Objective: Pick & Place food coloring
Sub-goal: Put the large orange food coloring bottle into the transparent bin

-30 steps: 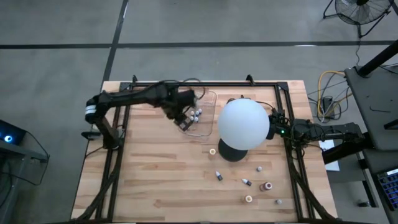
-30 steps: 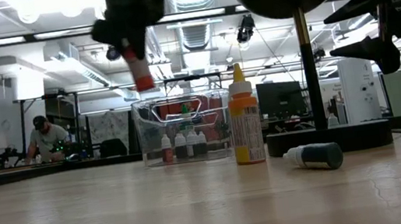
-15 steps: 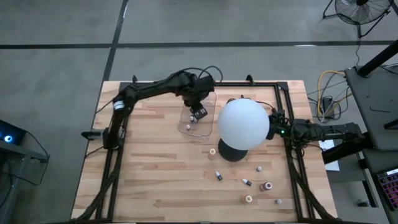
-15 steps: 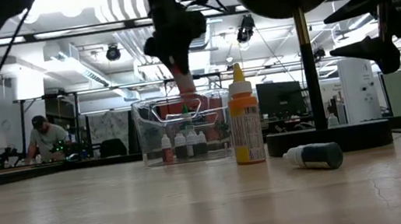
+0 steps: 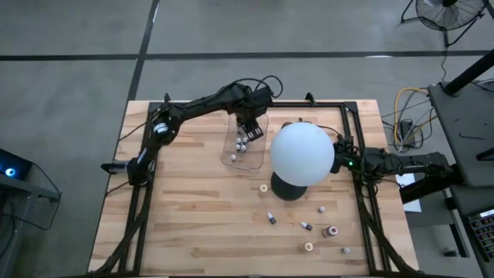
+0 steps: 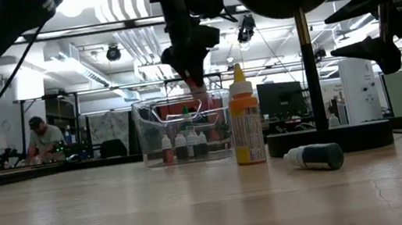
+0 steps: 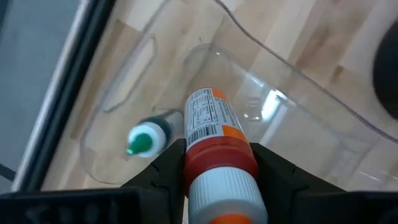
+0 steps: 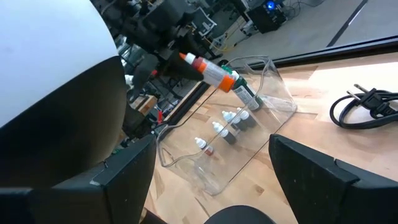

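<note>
My left gripper hangs over the clear plastic tray, shut on a red food coloring bottle. That bottle also shows in the right wrist view. Several small bottles stand on the tray's floor, and a green-capped one stands there. More food coloring bottles lie scattered on the near right of the table. A yellow bottle stands upright and a dark one lies on its side. My right gripper waits open at the right edge, beside the globe. My left gripper pinches the red bottle between its two fingers, on the red band just below the white cap. It comes from above, slanting down. The bottle is lifted clear, base end pointing down into the tray.
A big white globe on a black base stands right of the tray, between both arms. A black frame runs along the table's edges. Bare wood lies on the near left. A person sits far behind the table.
My left gripper has carried the red bottle toward the table's right, from the tray's left side to over its middle. It has also come down a little, bringing the bottle's lower end level with the tray's rim. It has stayed shut on the bottle.
</note>
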`<action>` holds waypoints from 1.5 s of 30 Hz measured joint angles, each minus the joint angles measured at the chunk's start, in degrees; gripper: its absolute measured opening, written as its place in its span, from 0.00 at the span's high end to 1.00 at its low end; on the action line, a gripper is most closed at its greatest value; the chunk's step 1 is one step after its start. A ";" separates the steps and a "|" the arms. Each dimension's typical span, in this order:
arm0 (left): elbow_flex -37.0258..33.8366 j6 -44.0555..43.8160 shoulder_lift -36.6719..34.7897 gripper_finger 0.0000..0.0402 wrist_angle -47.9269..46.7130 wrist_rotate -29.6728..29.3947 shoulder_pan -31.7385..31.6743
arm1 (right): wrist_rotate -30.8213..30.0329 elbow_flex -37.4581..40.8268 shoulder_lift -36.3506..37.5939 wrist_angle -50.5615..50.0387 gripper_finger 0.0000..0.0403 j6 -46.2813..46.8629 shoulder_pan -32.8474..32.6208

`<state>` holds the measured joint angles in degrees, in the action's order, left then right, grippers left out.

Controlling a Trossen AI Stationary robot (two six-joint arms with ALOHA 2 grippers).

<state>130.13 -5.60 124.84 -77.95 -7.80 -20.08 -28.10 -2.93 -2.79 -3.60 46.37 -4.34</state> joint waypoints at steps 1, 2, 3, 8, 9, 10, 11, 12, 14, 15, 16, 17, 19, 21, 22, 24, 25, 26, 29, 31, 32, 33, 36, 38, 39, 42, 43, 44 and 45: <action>0.00 0.36 0.17 0.71 0.31 -0.38 -0.04 | 0.00 0.00 0.00 -0.01 0.25 0.00 0.00; 0.00 0.79 0.45 0.71 0.42 -0.89 -0.09 | 0.00 -0.01 0.00 -0.02 0.25 0.00 0.00; 0.00 1.09 0.83 0.71 0.51 -1.70 -0.15 | -0.02 0.01 0.00 0.00 0.25 -0.02 0.00; -0.04 2.45 3.27 0.71 1.52 -3.61 -0.33 | 0.02 0.01 0.00 0.00 0.25 -0.01 0.00; -0.04 2.71 3.76 0.71 1.61 -4.23 -0.33 | 0.00 0.01 0.00 0.00 0.25 0.00 0.00; -0.04 3.11 4.16 0.71 1.63 -4.80 -0.35 | -0.02 0.00 0.00 0.00 0.25 -0.01 0.00; -0.04 3.54 4.64 0.71 1.86 -5.04 -0.35 | 0.00 0.01 0.00 0.00 0.25 0.00 0.00; -0.04 3.92 5.04 0.71 2.38 -5.26 -0.33 | 0.00 -0.01 0.00 0.00 0.25 -0.02 0.00; -0.04 4.39 5.42 0.71 3.25 -5.31 -0.31 | 0.00 -0.01 0.00 -0.02 0.25 0.00 0.00; -0.04 4.67 5.72 0.71 3.57 -5.34 -0.31 | 0.00 0.01 0.00 0.00 0.25 -0.01 0.00; -0.04 4.94 5.90 0.71 3.99 -5.33 -0.32 | 0.00 -0.01 0.02 0.00 0.25 0.00 0.00; -0.04 5.02 6.08 0.71 4.20 -5.34 -0.42 | 0.00 -0.01 0.04 -0.02 0.25 -0.02 0.00; -0.04 5.73 6.80 0.71 4.19 -5.34 -0.50 | -0.02 0.01 0.02 0.00 0.25 -0.02 0.00; -0.04 6.67 7.70 0.71 4.19 -5.34 -0.55 | 0.01 0.00 0.03 -0.02 0.25 0.00 0.00; -0.04 7.09 8.06 0.71 4.11 -5.34 -0.57 | -0.03 0.00 0.02 0.00 0.25 -0.01 0.01; -0.09 7.52 8.68 0.71 3.96 -5.34 -0.57 | 0.02 -0.01 0.02 0.00 0.25 0.00 0.00; -0.09 7.78 8.90 0.71 4.02 -5.37 -0.58 | -0.02 0.00 0.02 0.00 0.25 0.00 0.01; -0.09 8.18 9.16 0.71 3.99 -5.37 -0.61 | -0.02 -0.01 0.02 -0.02 0.25 0.00 0.00; -0.09 9.03 9.72 0.71 3.76 -5.34 -0.73 | 0.00 0.00 0.02 0.00 0.25 0.00 0.00; -0.09 9.22 9.81 0.71 3.47 -5.32 -0.81 | 0.00 0.01 0.02 0.00 0.25 -0.01 0.00; -0.09 9.35 9.85 0.71 3.40 -5.26 -0.85 | 0.00 0.00 0.02 0.00 0.25 0.00 0.00; -0.09 9.60 9.98 0.71 3.41 -5.16 -0.89 | 0.00 0.00 0.02 0.00 0.25 -0.01 0.00; -0.14 10.46 10.62 0.71 3.05 -4.96 -0.96 | 0.00 0.01 0.02 0.00 0.25 0.00 0.00; -0.20 11.45 10.93 0.71 2.84 -4.91 -0.96 | 0.00 -0.01 0.02 0.00 0.25 0.00 0.00; -0.20 11.80 10.97 0.71 2.92 -4.97 -0.98 | 0.00 -0.01 0.02 0.00 0.25 0.00 0.00; -0.20 12.06 10.99 0.70 2.92 -5.17 -0.96 | 0.00 0.00 0.02 0.00 0.25 -0.01 0.00; -0.20 12.03 10.99 0.68 2.89 -5.17 -0.96 | 0.00 -0.01 0.02 0.00 0.25 -0.01 0.00; -0.20 11.99 10.99 0.65 2.85 -5.17 -0.96 | 0.00 0.00 0.02 0.00 0.25 -0.01 0.00; -0.20 11.99 10.99 0.61 2.77 -5.17 -0.96 | 0.00 0.00 0.02 0.00 0.25 0.00 0.00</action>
<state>129.93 6.39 135.83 -75.17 -12.97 -21.04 -28.10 -2.93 -2.76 -3.60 46.37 -4.34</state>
